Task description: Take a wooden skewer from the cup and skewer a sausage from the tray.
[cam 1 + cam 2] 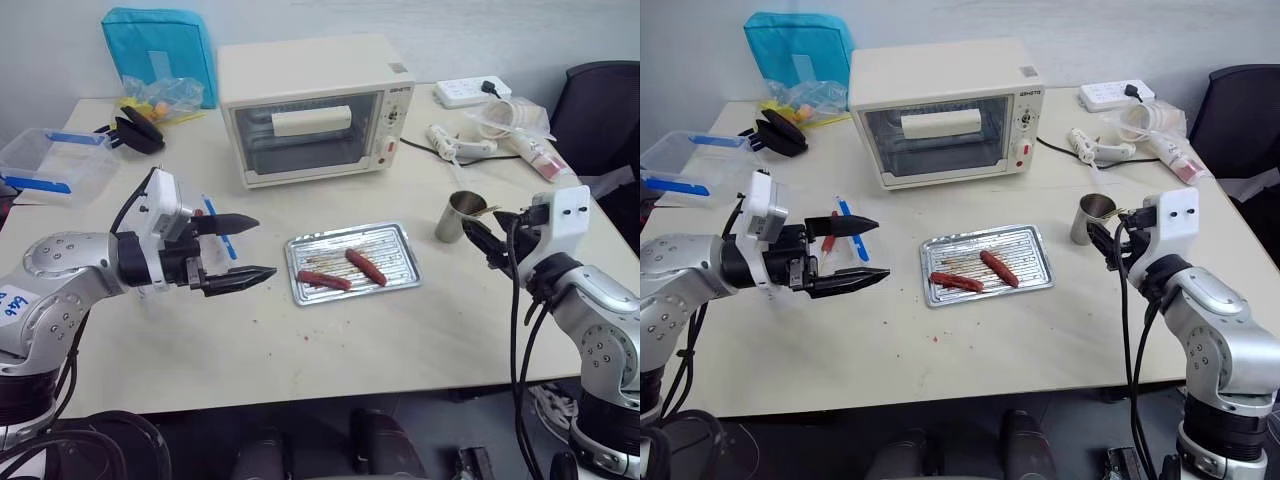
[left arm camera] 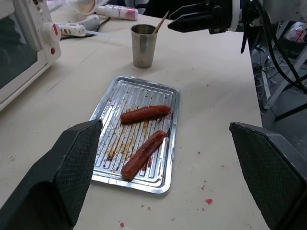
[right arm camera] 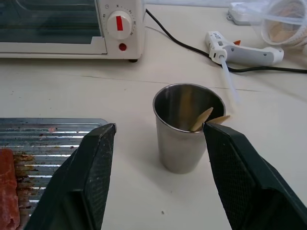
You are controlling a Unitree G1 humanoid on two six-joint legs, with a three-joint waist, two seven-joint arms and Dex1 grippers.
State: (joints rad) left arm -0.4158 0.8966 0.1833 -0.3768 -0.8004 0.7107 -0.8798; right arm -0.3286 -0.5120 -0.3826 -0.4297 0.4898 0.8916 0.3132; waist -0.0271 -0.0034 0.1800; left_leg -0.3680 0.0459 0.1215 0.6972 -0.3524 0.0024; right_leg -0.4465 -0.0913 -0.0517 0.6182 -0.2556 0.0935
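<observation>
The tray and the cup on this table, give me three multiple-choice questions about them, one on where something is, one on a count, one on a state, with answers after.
1. Where does the cup stand?
A. on the tray
B. on the table, between the tray and the right pincer
C. on top of the toaster oven

2. How many sausages lie in the tray?
A. one
B. two
C. four

3. How is the left pincer?
A. open and empty
B. shut on a sausage
C. shut on a skewer

Answers:
1 B: the cup sits on the bare table, with the right pincer just beyond it.
2 B: one sausage and a second sausage lie side by side.
3 A: its fingers stand wide apart with nothing between them.
</observation>
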